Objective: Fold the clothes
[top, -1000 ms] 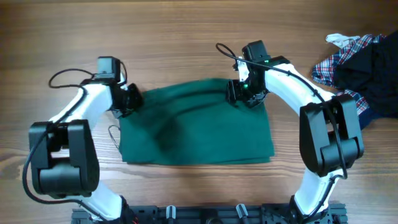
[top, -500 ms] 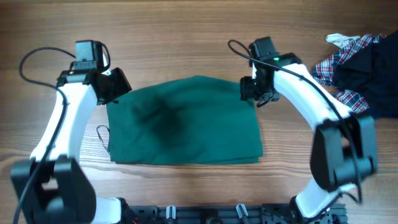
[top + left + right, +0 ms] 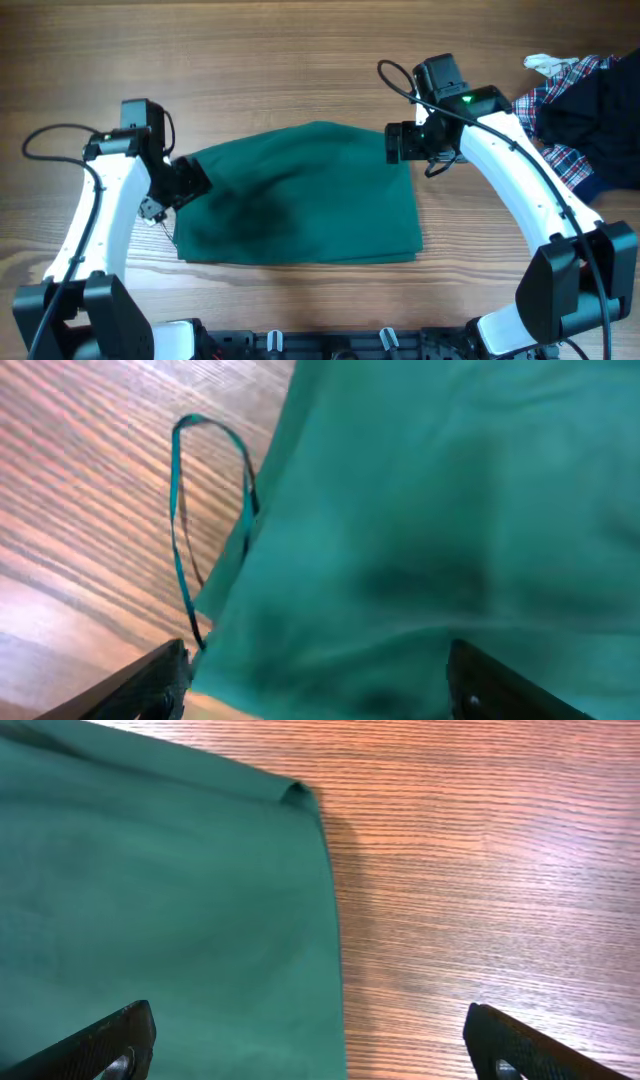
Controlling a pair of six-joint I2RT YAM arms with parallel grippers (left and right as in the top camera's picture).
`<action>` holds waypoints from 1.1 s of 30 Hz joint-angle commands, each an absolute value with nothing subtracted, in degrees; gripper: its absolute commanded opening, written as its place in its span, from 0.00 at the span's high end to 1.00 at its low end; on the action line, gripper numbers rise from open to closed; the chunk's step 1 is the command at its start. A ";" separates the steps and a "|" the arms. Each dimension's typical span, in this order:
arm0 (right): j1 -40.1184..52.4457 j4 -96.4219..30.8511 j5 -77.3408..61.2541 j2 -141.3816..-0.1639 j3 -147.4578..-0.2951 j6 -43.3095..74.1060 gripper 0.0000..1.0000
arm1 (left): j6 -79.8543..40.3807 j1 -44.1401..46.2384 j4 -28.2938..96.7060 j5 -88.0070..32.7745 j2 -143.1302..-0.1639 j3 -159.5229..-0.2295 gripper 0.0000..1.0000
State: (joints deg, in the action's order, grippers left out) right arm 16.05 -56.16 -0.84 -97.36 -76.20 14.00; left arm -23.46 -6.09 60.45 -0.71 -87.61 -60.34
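A dark green cloth (image 3: 300, 195) lies folded flat on the wooden table, with a thin green loop (image 3: 158, 212) sticking out at its left edge. My left gripper (image 3: 183, 180) hovers open over the cloth's left edge; the left wrist view shows the cloth (image 3: 440, 530) and the loop (image 3: 190, 520) between its fingers (image 3: 315, 695). My right gripper (image 3: 405, 145) is open above the cloth's upper right corner; the right wrist view shows the cloth's right edge (image 3: 180, 920) and bare table between its fingers (image 3: 320, 1050). Neither gripper holds anything.
A heap of other clothes (image 3: 575, 105), plaid and dark navy with a bit of white, lies at the table's right edge. Bare wooden table (image 3: 250, 60) lies behind the cloth. A black rail (image 3: 330, 345) runs along the front edge.
Both grippers have let go of the green cloth. The left gripper has lifted and moved towards me along the left edge. The right one has lifted at the upper right corner. The cloth now lies flat.
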 commanded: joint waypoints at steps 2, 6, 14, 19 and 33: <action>16.19 -54.19 -1.54 -98.17 -72.86 13.04 0.00 | -21.21 -8.82 55.61 -5.30 -88.31 -55.42 0.17; 16.21 -50.54 -4.99 -98.17 -66.17 11.97 0.00 | -20.75 -8.91 55.02 -5.30 -89.27 -55.11 0.17; 16.21 -50.19 -5.61 -98.17 -64.84 11.99 0.00 | -19.90 -8.91 53.30 -8.29 -97.76 -55.07 0.16; 16.21 -50.19 -5.61 -98.15 -64.84 11.97 0.00 | -19.88 -8.91 52.69 -7.86 -98.39 -55.07 0.17; 16.21 -49.21 -11.44 -98.17 -61.45 8.97 0.00 | -17.32 -8.43 44.34 -12.16 -106.19 -55.07 0.18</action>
